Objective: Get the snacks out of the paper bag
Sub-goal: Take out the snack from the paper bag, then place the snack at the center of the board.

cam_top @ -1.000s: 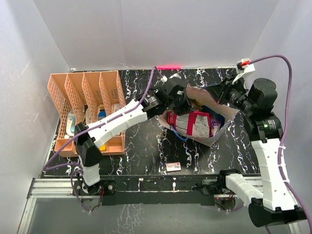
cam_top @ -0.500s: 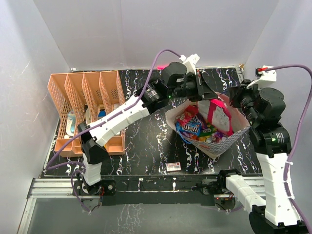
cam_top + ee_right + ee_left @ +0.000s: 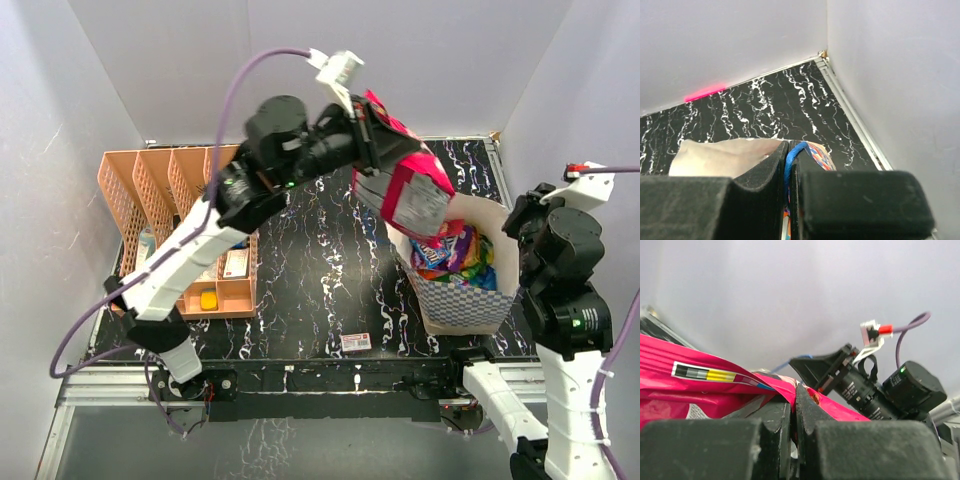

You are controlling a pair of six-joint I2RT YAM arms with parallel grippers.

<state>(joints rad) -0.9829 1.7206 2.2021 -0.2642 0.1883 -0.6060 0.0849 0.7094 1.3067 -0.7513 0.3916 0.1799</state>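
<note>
No wording can be read. Print on the white panel of the magenta packet is too small to be made out, and the red mark on the small white box is blurred.

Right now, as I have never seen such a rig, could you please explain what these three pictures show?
These are two robot arms bolted at a table's near edge. One picture looks down from above; the other two come from a camera on each wrist. On the black marbled table stand a checkered paper bag with snack packets inside, a peach-orange divider rack and a small white box. The left gripper is shut on a magenta-pink packet, held high in the air. The right gripper pinches the bag's blue cord handle.
</note>
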